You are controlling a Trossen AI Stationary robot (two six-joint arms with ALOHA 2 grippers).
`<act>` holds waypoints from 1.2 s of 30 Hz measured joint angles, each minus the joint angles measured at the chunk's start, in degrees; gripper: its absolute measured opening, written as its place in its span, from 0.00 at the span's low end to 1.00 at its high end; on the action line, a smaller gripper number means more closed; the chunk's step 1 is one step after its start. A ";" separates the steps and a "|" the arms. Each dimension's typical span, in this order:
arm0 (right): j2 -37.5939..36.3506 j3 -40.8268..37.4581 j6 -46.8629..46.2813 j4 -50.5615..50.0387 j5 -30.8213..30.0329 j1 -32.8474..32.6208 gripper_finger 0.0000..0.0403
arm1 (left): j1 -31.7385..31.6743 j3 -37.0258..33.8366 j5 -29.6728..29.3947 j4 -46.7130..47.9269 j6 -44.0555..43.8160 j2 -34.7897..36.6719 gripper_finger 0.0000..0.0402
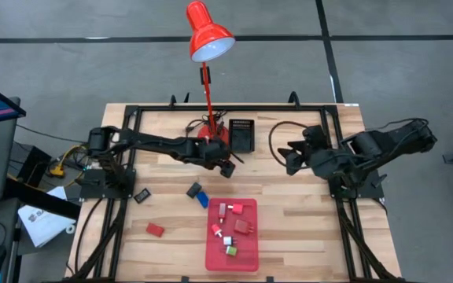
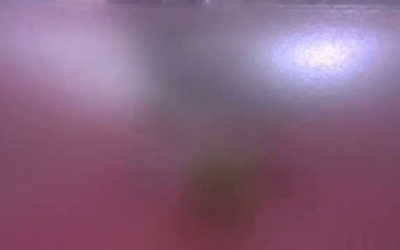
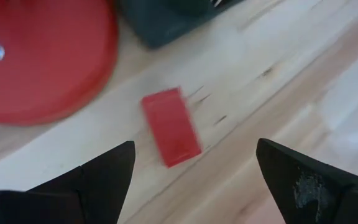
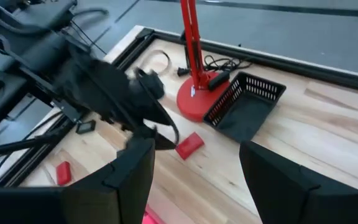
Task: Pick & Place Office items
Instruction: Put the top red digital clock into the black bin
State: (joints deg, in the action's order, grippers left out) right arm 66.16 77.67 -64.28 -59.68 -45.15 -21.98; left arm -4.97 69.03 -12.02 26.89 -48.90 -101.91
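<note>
On the wooden table (image 1: 305, 228) – ringed by grey floor (image 1: 69, 63) – the left gripper (image 3: 191, 180) is held spread above a red block (image 3: 171, 126).

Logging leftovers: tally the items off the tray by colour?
Red: 2, front red block and lamp-side red block, under the open left gripper
Blue: 1, blue block
Black: 2, left black piece and middle black piece
Total: 5
The right gripper waits, open, at the table's right.

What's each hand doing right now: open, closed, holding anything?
Left hand: open, empty, above a red block near the lamp base.
Right hand: open, empty, waiting at the table's right.
</note>
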 joint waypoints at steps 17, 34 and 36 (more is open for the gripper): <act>-0.60 0.00 1.35 -1.60 0.01 -1.26 0.57 | -0.92 0.48 2.07 -1.75 -2.61 -6.54 0.82; -1.89 0.00 2.99 -1.42 -0.19 -1.26 0.57 | -1.53 3.37 5.48 -3.00 -2.63 -12.30 0.82; -2.08 0.00 3.10 -1.58 -0.17 -1.26 0.57 | -1.53 4.32 5.38 -1.49 -2.82 -13.01 0.80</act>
State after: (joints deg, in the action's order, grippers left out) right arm 64.09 77.67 -61.18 -61.26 -45.32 -23.24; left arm -6.50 73.36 -6.63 25.39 -51.72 -114.91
